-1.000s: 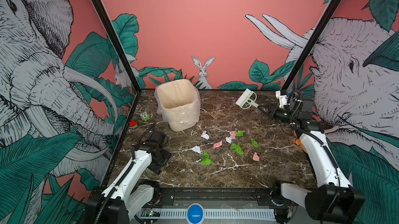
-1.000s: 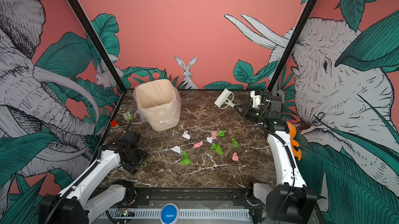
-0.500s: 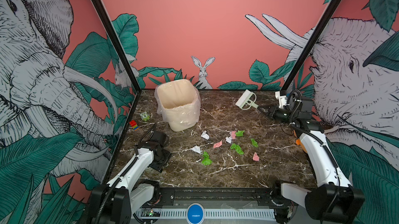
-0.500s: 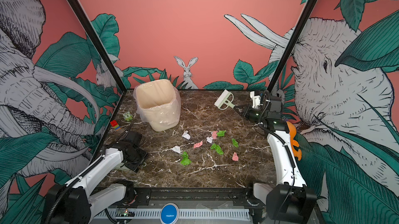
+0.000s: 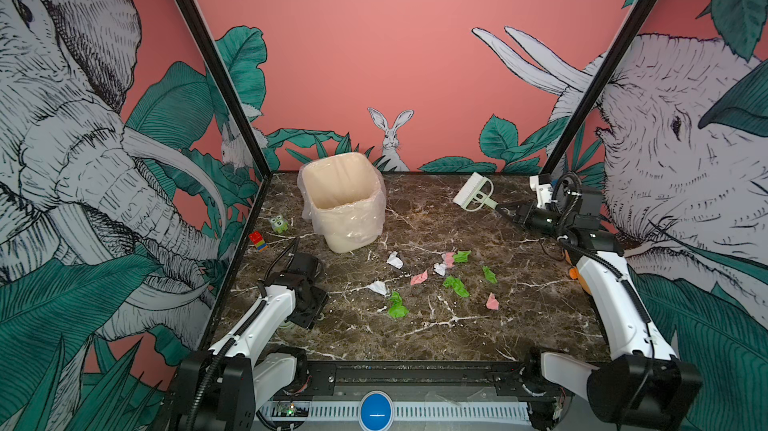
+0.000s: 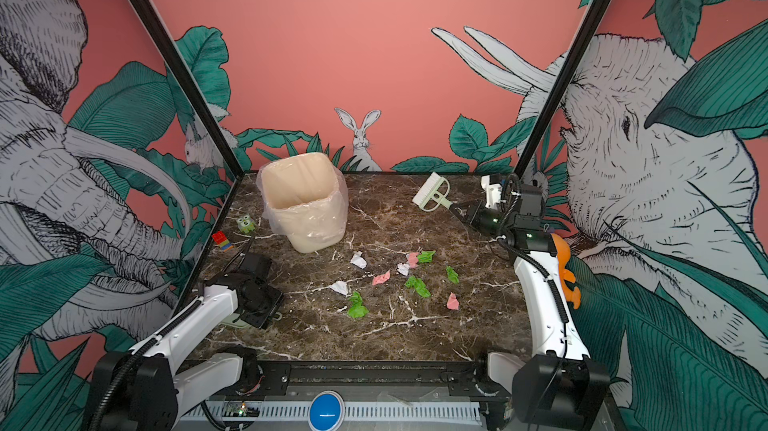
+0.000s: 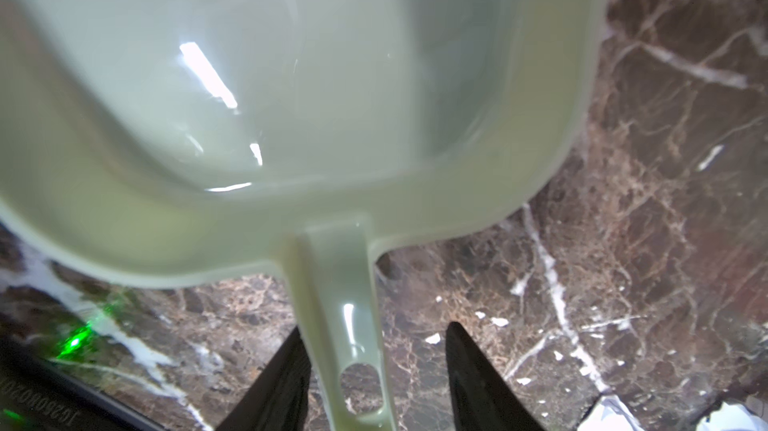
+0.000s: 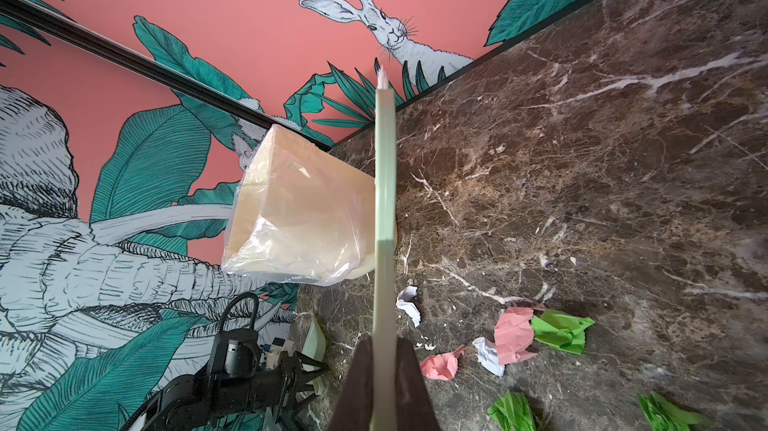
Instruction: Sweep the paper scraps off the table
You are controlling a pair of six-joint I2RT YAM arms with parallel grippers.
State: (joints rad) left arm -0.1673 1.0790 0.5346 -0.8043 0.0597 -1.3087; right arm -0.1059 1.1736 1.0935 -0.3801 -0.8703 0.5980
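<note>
The right gripper (image 8: 384,343), at the frame's lower centre, clamps a pale green brush (image 8: 384,200) that runs edge-on up the middle, white bristles at its far tip. Behind it sits a beige bin (image 8: 299,217) lined with clear plastic. Pink, white and green paper scraps (image 8: 513,333) litter the dark marble table (image 8: 602,138) at lower right. At lower left, the left gripper (image 8: 322,379), jaws spread, sits beside a pale green dustpan (image 8: 316,341).

A cream bin (image 5: 345,204) lined with clear plastic is standing near the surface's (image 5: 415,337) far left corner. A green owl figure (image 5: 279,224) and a red-blue-yellow block (image 5: 257,240) are sitting by the left edge. A pale green brush (image 5: 473,194) is tilting near the far right corner. A pale green dustpan (image 7: 291,96) is lying farther forward along the left edge.
</note>
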